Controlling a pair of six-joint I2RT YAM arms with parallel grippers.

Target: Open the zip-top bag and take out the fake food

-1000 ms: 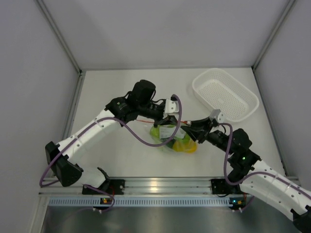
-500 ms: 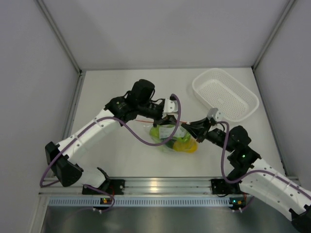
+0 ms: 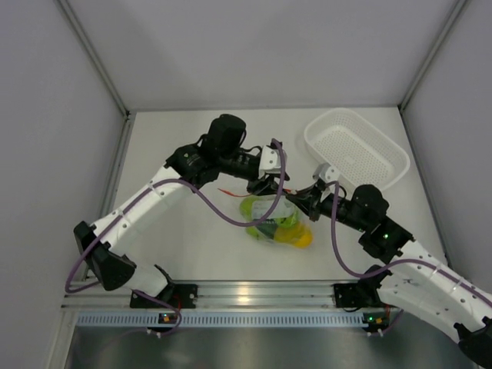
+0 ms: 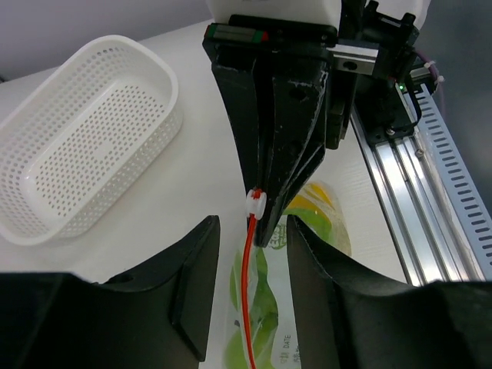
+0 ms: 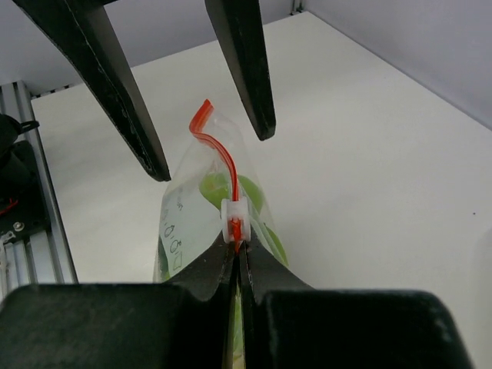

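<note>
The zip-top bag (image 3: 274,219) stands on the table with its orange-red zip strip (image 5: 219,154) on top. Fake food shows through it: light-green pieces (image 3: 261,209) and a yellow one (image 3: 297,237). My right gripper (image 5: 237,247) is shut on the strip just behind the white slider (image 5: 234,215); it also shows in the left wrist view (image 4: 265,231). My left gripper (image 4: 252,254) is open, its fingers (image 5: 123,84) straddling the strip close to the slider without touching. In the top view the grippers meet over the bag, the left one (image 3: 265,186) and the right one (image 3: 295,198).
A white perforated oval basket (image 3: 357,150) stands at the far right, also in the left wrist view (image 4: 84,146). The aluminium rail (image 3: 246,296) with the arm bases runs along the near edge. Grey walls enclose the table on three sides.
The left gripper has shifted slightly toward the far side, and the right arm has come further in to the left. The bag's top has sunk slightly with the right gripper.
</note>
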